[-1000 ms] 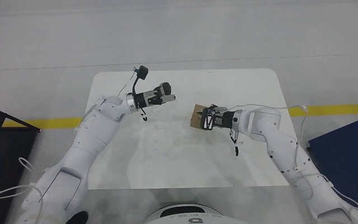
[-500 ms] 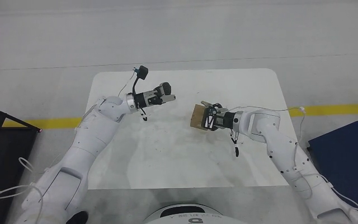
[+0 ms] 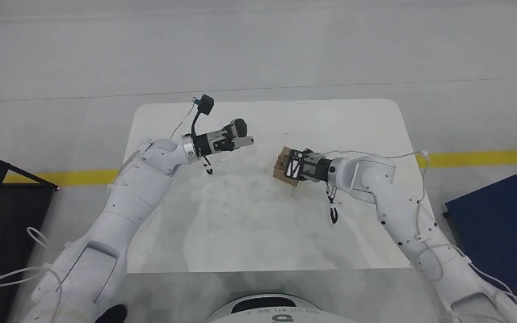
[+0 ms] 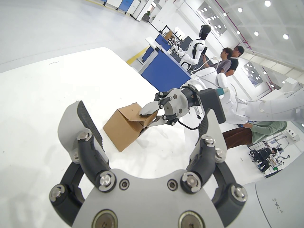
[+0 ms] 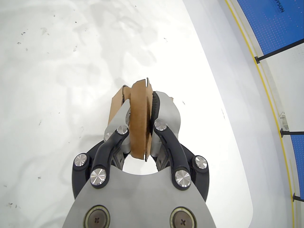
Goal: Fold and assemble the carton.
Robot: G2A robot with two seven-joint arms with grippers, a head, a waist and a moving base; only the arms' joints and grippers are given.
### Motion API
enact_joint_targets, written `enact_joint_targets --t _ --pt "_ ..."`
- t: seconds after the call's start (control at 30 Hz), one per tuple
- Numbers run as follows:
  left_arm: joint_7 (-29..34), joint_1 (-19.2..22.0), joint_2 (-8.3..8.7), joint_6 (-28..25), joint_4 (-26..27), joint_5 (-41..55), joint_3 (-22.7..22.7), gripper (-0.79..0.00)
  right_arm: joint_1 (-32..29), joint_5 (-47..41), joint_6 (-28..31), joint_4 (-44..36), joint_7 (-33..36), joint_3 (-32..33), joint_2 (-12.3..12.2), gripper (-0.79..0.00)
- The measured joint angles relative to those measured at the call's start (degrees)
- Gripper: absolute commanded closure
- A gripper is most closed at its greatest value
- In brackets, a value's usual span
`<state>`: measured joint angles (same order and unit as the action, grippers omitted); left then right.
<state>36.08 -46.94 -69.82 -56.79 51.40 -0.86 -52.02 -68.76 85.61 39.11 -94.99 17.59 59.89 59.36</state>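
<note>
nearest the right wrist, the right end effector (image 5: pixel 144 106) was clamped on a brown flap of the carton (image 4: pixel 121 129), with the cardboard sandwiched edge-on between its two pads. the pinch looked deliberate: holding the flap near its free end would let the arm bend it along its crease toward the box's open end. the carton, already squared up into a box, sat a little right of the middle of the white surface (image 3: pixel 242 234), its open end turned to the right arm. it seemed to rest on the surface, though i could not tell whether the gripped end was slightly lifted. farther across, well apart from the carton, the left end effector (image 3: pixel 245 142) hovered above the surface with its fingers spread wide and nothing between them. it was aimed at the box, probably to brace it or take the next flap. the flap was not yet tucked in, so i judged the closing step only part done.
</note>
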Motion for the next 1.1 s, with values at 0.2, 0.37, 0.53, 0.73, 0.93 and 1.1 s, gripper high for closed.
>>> enact_joint_targets --t 0.2,0.37,0.53,0.73,0.93,1.1 --pt "0.0 0.0 0.0 0.0 0.0 0.0 0.0 -0.785 -2.62 5.34 -5.8 -2.89 0.37 -0.34 -0.04 0.0" --pt "0.0 0.0 0.0 0.0 0.0 0.0 0.0 -0.785 -6.02 7.94 -9.96 -6.11 0.28 -1.12 0.01 -0.336" --pt "0.0 0.0 0.0 0.0 0.0 0.0 0.0 -0.785 -8.77 7.22 -11.59 -8.14 -0.01 -0.44 -0.07 -0.268" --pt "0.0 0.0 0.0 0.0 0.0 0.0 0.0 -0.785 -10.18 5.99 -11.68 -8.5 -1.81 0.55 -0.13 -0.188" --pt "0.0 0.0 0.0 0.0 0.0 0.0 0.0 -0.785 -10.8 4.84 -10.25 -8.42 -3.33 1.24 -0.18 -0.225" --pt "0.0 0.0 0.0 0.0 0.0 0.0 0.0 -0.785 -11.1 4.17 -9.31 -8.41 -4.26 1.52 -0.18 -0.231"
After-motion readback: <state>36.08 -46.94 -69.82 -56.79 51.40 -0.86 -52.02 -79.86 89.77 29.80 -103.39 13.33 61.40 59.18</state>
